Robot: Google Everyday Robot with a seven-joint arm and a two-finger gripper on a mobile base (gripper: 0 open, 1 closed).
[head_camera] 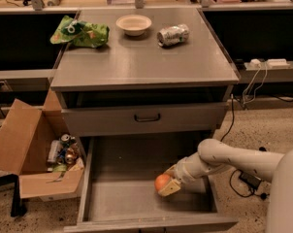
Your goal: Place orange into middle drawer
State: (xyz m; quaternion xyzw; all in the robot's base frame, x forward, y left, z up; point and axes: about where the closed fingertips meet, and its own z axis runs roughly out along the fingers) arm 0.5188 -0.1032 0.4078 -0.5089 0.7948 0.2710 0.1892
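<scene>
The big grey desk (pixel 137 62) fills the middle of the frame. Its flat top is in the upper half. Under the top is a shut drawer front (pixel 195 118) with a small black handle (pixel 147 117).

Below that, the middle drawer (pixel 122 198) is pulled out wide toward the bottom of the frame. It is a grey tray with low walls.

A white robot arm (pixel 224 159) comes in from the lower right and goes over the right wall of the drawer.

An open cardboard box (pixel 20 140) sits on the floor at the lower left, just beside the drawer. It has little things in it.

On the desk top, a green bag (pixel 81 32) lies at the upper left. A cream bowl (pixel 133 24) is next to it, in the upper middle. A crushed silver can (pixel 173 35) lies on its side just right of the bowl.

The pincer (pixel 166 183) is inside the drawer, on its right side. It is letting go of the orange (pixel 161 181). The orange is low over the drawer floor. I cannot tell if it touches the floor.
</scene>
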